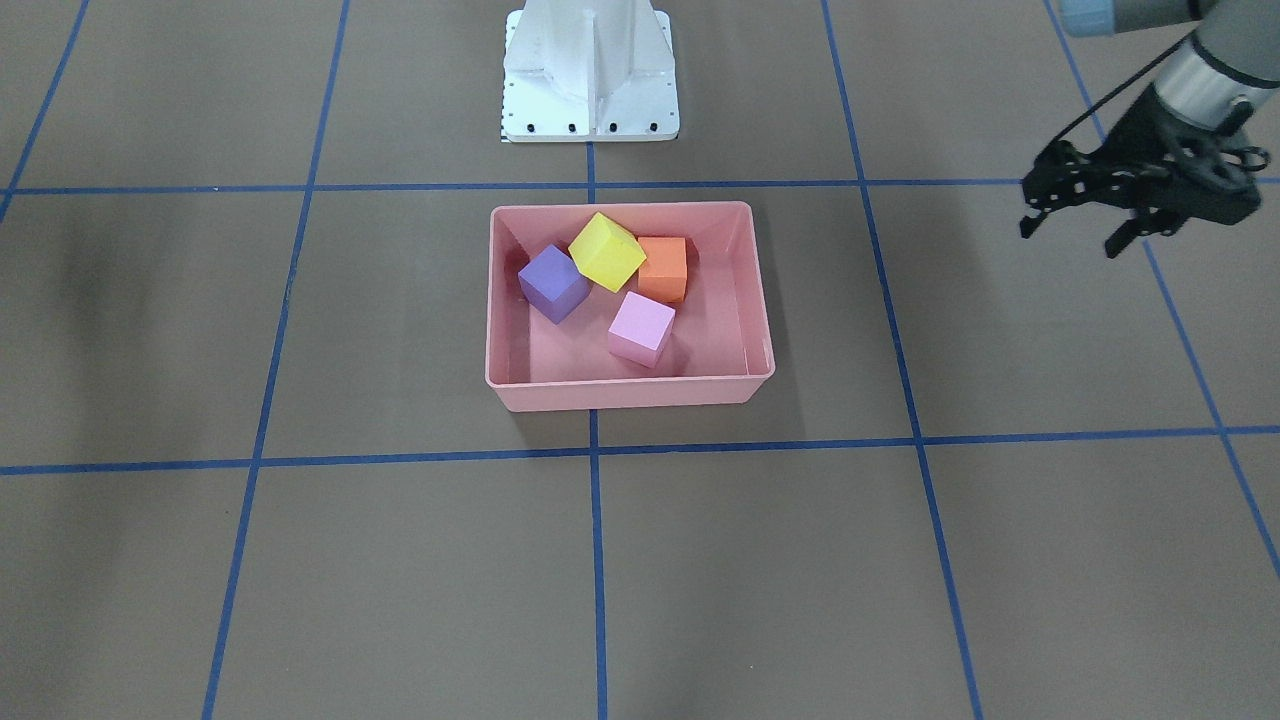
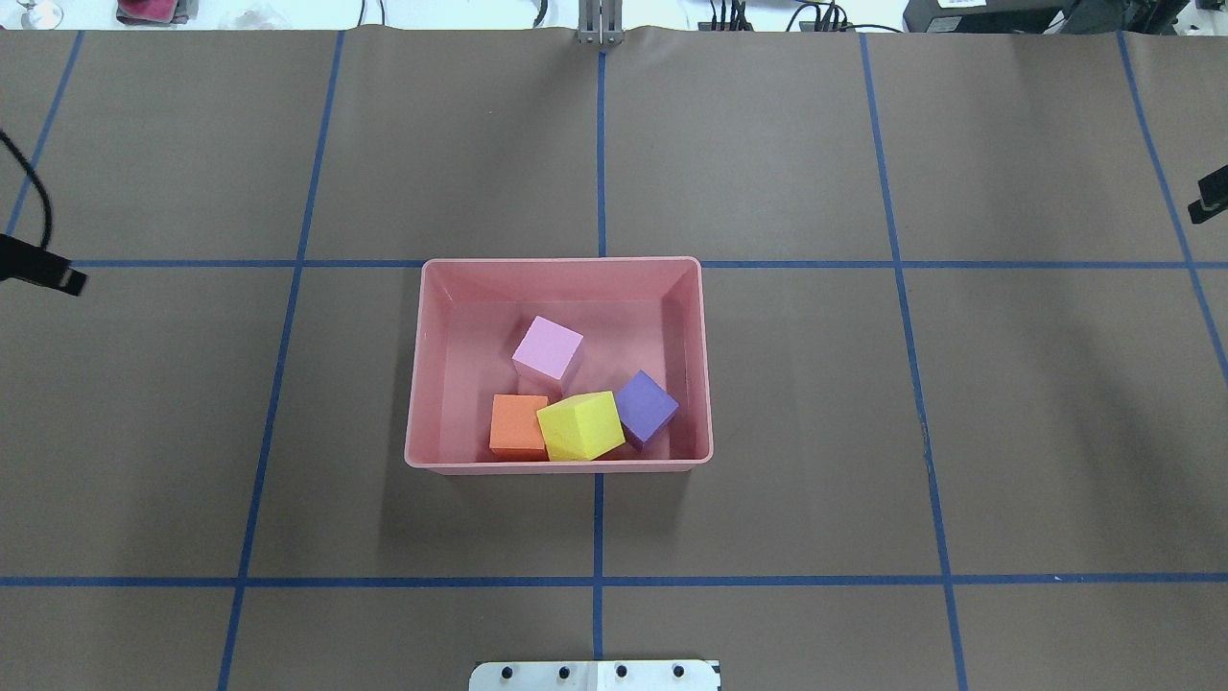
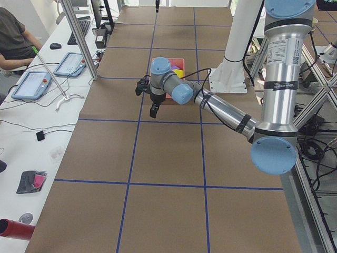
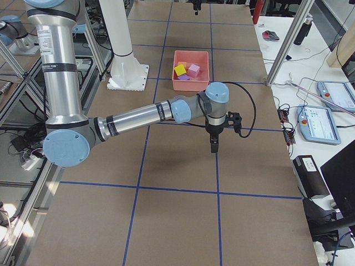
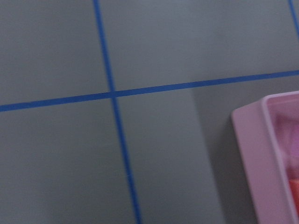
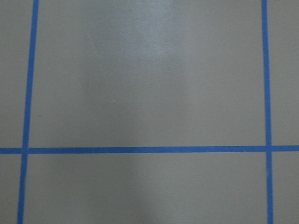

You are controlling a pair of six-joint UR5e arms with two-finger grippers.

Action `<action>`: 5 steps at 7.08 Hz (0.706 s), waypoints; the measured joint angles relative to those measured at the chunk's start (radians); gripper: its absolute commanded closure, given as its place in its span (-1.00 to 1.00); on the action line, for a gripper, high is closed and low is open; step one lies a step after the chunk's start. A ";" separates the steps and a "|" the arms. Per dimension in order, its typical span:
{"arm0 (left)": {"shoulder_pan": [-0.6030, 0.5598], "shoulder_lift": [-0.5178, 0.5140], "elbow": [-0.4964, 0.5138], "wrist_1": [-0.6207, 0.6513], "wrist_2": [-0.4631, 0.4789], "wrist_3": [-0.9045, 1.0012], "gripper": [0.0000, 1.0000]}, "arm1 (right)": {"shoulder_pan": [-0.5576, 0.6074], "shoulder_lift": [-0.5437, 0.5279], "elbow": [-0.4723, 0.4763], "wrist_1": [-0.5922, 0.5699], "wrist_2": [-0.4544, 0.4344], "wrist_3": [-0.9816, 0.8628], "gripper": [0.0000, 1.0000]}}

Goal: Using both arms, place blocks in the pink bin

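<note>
Placing looks finished: all four blocks [image 2: 580,427] inside bin [image 2: 561,260] at table centre, mouth up, long axis side to side. Left gripper [image 1: 1070,238] spread, empty, well apart. Right gripper [image 2: 1209,197] also empty; cannot tell whether open or closed. Next: nothing to fetch, just park both arms.

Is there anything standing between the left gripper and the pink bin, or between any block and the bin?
Nothing visible does. Only the table lies between the left gripper and the pink bin. The yellow block, orange block, purple block and pink block already lie inside it.
</note>
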 measured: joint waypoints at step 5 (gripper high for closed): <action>-0.245 0.046 0.211 0.100 -0.063 0.285 -1.00 | 0.073 -0.106 0.004 0.007 0.026 -0.150 -1.00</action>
